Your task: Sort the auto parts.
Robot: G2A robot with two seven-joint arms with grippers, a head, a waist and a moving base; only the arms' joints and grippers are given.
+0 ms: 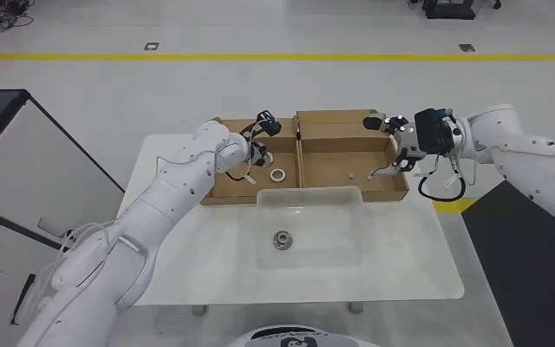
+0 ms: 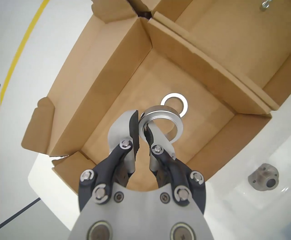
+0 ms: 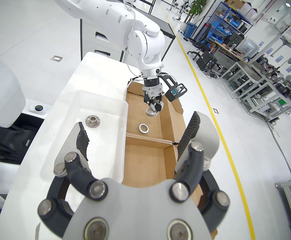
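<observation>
The left fingers (image 2: 134,127) pinch the rim of a silver metal ring (image 2: 160,113), one finger apparently inside it, low over the left brown cardboard box (image 2: 113,68) where a similar flat ring (image 2: 174,94) lies, likely grouping like parts, while the right fingers (image 3: 193,129) hover spread wide over the neighbouring box (image 3: 145,163).

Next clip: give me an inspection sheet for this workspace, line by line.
Surface: white table bearing two cardboard boxes side by side and a clear tray in front of them.
Job's things: held ring over the left box; loose ring flat on that box's floor; small fastener in the right box; flanged part in the tray.
Clutter: nothing seen.
Grippers: left gripper shut on the held ring; right gripper open above the right box.
Cables: black cables loop at each wrist, clear of the parts.
Surroundings: yellow floor line; workbenches beyond.
</observation>
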